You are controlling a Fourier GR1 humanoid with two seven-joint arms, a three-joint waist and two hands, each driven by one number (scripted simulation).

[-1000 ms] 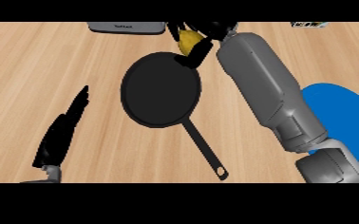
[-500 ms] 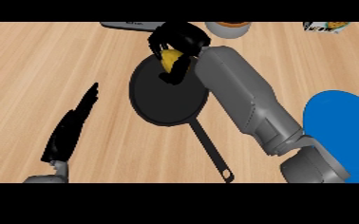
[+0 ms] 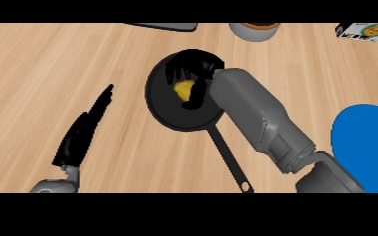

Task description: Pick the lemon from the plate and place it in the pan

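From the head view, the risk I see is the lemon (image 3: 183, 88) rolling once it is let go. It is round, the pan (image 3: 167, 114) is shallow, and a release from any height could send it over the rim. The forearm also lies along the pan's handle (image 3: 229, 162), so pulling back carelessly might nudge the pan. The right hand (image 3: 190, 71) hangs over the pan's middle, its fingers curled round the lemon. The left hand (image 3: 83, 132) rests left of the pan, fingers straight, holding nothing. The blue plate (image 3: 359, 139) sits well right of the pan.
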